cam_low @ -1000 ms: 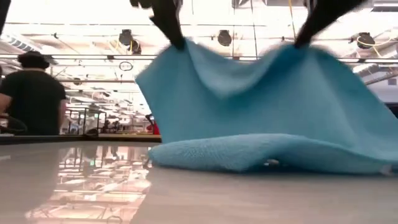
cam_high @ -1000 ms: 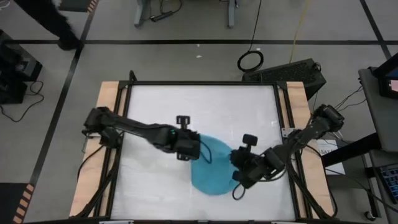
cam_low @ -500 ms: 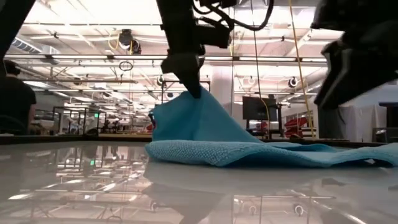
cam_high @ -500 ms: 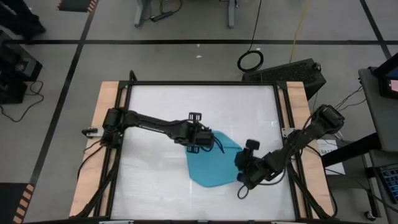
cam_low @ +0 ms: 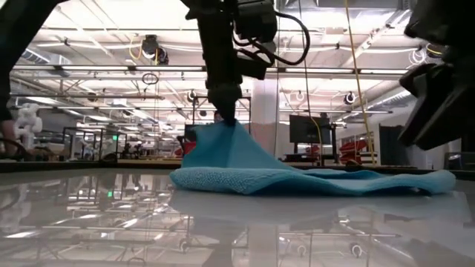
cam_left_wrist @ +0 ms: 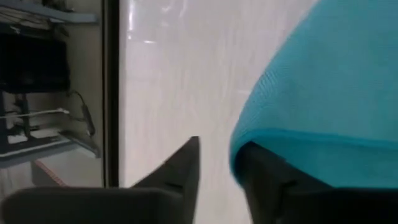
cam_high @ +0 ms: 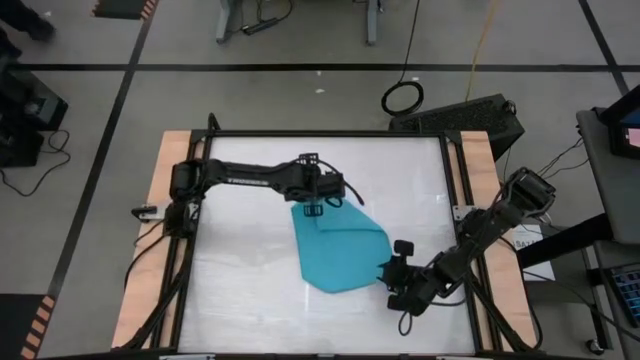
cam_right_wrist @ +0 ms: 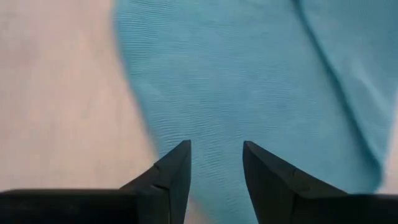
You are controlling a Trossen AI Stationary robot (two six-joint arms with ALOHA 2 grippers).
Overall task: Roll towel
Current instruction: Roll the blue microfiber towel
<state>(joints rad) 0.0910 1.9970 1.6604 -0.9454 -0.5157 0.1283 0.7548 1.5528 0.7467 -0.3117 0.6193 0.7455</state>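
White table top [cam_high: 250, 280] framed by a black rail, wooden strips on both side edges; grey floor around it, marked with black tape lines. Low view: large hall behind, ceiling lights, racks.

Towel [cam_high: 337, 248]: turquoise, plain, lying around the middle of the table, slightly right of centre. Mostly flat. Its far-left corner is lifted off the surface into a peak, visible in the low view as a tent shape [cam_low: 230, 148]. The rest spreads low toward the right, with a thick folded edge along the near side.

Left gripper [cam_high: 316, 200]: reached out from the table's left side to the towel's far-left corner. Fingers part open and opening at that corner; left wrist view shows cloth draped over one finger [cam_left_wrist: 273, 186], with a narrow gap to the other finger.

Right gripper [cam_high: 392, 277]: low over the table at the towel's near-right edge, arm coming in from the right side. Jaws released, holding nothing; right wrist view shows both fingers [cam_right_wrist: 168, 177] apart with the towel [cam_right_wrist: 249, 81] spread beyond them.
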